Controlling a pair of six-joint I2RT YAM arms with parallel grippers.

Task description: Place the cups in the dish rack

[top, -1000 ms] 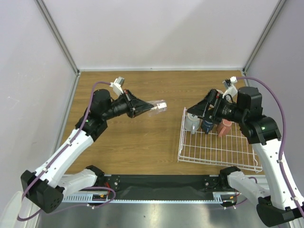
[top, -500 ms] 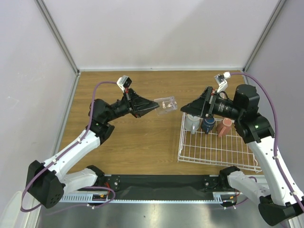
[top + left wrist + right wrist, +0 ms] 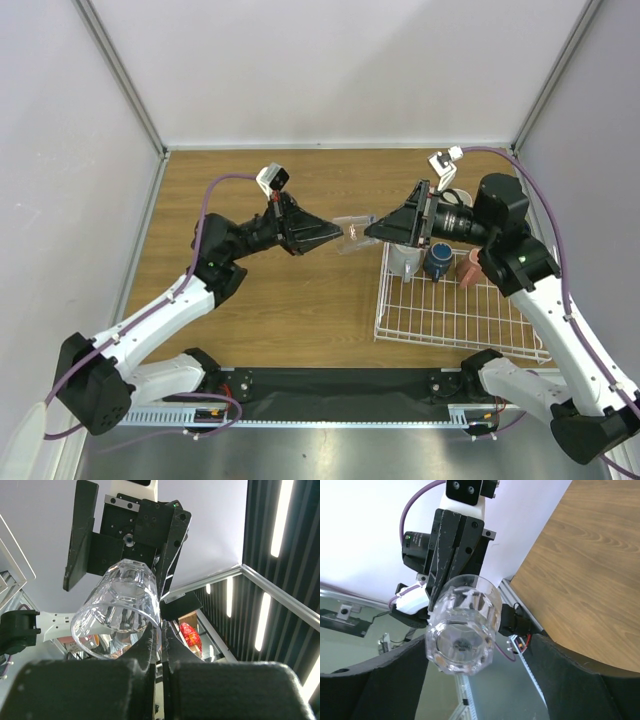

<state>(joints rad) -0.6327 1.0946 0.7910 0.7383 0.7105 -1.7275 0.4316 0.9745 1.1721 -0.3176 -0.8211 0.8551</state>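
My left gripper (image 3: 338, 233) is shut on the rim of a small clear glass (image 3: 353, 233) and holds it level in mid-air, left of the dish rack (image 3: 455, 312). In the left wrist view my pads (image 3: 152, 639) pinch the glass wall (image 3: 117, 611). My right gripper (image 3: 371, 230) is open and faces the glass base. Its fingers (image 3: 375, 685) stand either side of the glass (image 3: 462, 630) without touching it. Cups stand at the rack's far end, among them a pale grey-blue mug (image 3: 404, 260), a dark blue cup (image 3: 437, 263) and a reddish-pink cup (image 3: 471, 269).
The white wire rack lies at the right of the wooden table (image 3: 280, 300). Grey walls close in the back and both sides. The arm bases and a black strip (image 3: 330, 383) run along the near edge.
My left arm has carried the glass to the right, towards the rack. My right gripper has swung left, away from the cups in the rack, and now faces the glass base with its fingers apart.
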